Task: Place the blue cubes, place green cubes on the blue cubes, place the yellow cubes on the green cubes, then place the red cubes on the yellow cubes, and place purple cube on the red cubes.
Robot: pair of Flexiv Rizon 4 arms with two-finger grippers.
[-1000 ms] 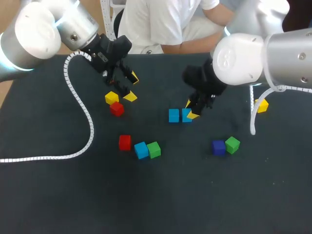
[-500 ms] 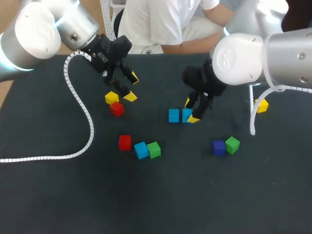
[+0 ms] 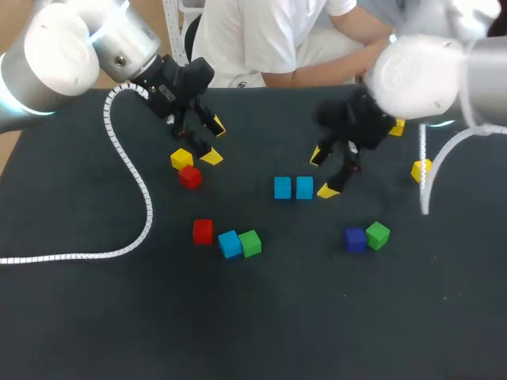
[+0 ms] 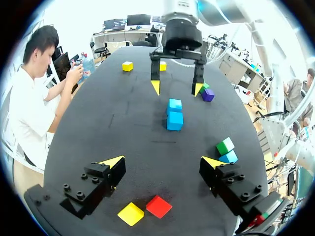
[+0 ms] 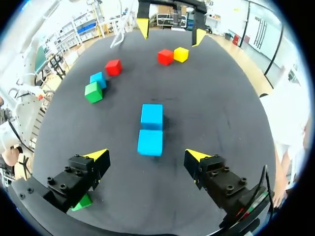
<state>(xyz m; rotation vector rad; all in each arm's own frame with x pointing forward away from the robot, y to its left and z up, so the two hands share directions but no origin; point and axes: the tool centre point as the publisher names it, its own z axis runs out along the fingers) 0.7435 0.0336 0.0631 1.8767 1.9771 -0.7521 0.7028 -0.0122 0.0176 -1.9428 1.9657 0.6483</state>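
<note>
Two light blue cubes [image 3: 283, 188] [image 3: 304, 188] lie side by side, a small gap between them, mid-table. My right gripper [image 3: 322, 172] hangs open just right of them; in its wrist view the pair [image 5: 150, 130] lies ahead of the open fingers, held by neither. My left gripper [image 3: 214, 142] is open at the back left, above and beside a yellow cube [image 3: 181, 158] and a red cube [image 3: 189, 176], which show under it [image 4: 131, 214] [image 4: 159, 206]. A red cube [image 3: 203, 231], a blue cube [image 3: 230, 244] and a green cube [image 3: 250, 242] sit front left. The purple cube [image 3: 355, 239] touches a green cube [image 3: 378, 235].
Two more yellow cubes [image 3: 421, 170] [image 3: 396, 127] lie at the far right, near my right arm. A white coiled cable [image 3: 146, 207] runs from my left arm across the left part of the table. A person sits beyond the far edge.
My right gripper has opened, letting go of the right-hand blue cube beside the other, and has drawn back to the right. The left arm has not moved.
</note>
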